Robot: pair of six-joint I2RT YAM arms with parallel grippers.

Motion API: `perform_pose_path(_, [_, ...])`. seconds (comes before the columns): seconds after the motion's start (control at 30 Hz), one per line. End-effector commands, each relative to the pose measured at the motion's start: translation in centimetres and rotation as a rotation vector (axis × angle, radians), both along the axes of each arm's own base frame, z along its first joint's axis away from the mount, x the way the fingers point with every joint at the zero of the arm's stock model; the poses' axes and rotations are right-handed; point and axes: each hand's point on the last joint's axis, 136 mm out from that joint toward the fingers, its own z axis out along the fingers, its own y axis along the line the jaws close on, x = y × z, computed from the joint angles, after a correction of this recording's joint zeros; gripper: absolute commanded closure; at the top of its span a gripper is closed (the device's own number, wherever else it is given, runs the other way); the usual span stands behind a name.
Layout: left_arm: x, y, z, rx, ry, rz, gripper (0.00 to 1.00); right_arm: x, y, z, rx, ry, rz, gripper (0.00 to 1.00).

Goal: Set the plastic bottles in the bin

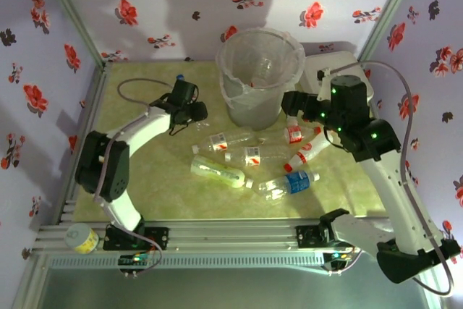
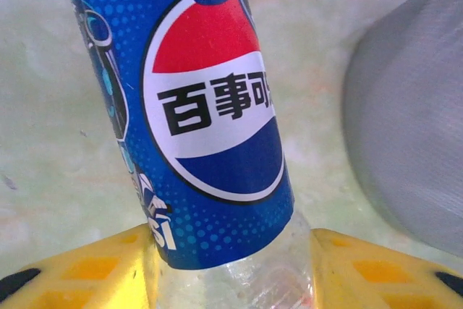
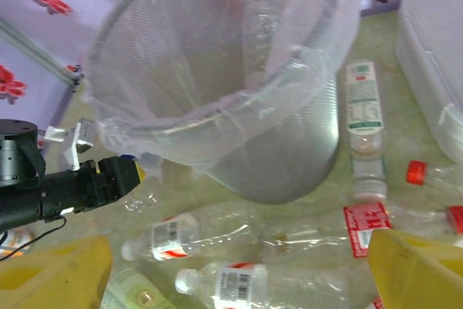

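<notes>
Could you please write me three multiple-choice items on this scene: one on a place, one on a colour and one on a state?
1. In the top view, relative to the bin, the white lidded box stands:
A) to its left
B) to its right
C) inside it

2. The label of the bottle between the fingers of the left gripper is mainly:
A) green
B) yellow
C) blue

3. The right gripper is:
A) open, gripping nothing
B) shut on a red cap
C) shut on a cable

Answers:
1 B: the box lies at the bin's right side.
2 C: the left wrist view shows a blue label with a red and white roundel.
3 A: its yellow fingers stand wide apart.
</notes>
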Motion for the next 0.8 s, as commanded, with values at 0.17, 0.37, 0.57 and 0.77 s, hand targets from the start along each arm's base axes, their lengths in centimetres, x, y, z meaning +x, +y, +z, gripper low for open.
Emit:
perform_pose_path(0.17, [-4.2, 0.0, 8.0, -0.055, -0.181, -0.153, 0.52, 1.9, 6.4, 5.0, 0.147, -0.081, 0.203, 0.09])
perform_pose_path(0.37, [-10.8, -5.7, 13.9, -0.168, -0.4, -0.532, 0.52, 3.2, 10.5, 7.0, 0.157, -0.121, 0.272, 0.09])
perform_pose_path(0.57, [-15.1, -6.4, 16.9, -0.184, -0.549, -0.693, 0.52, 5.8, 14.4, 5.0, 0.14, -0.058, 0.35, 0.04])
perform_pose_path(0.77, [-16.8, -7.0, 18.0, -0.219, -0.562, -0.768, 0.52, 6.7, 17.7, 3.5, 0.116, -0.007, 0.433, 0.04])
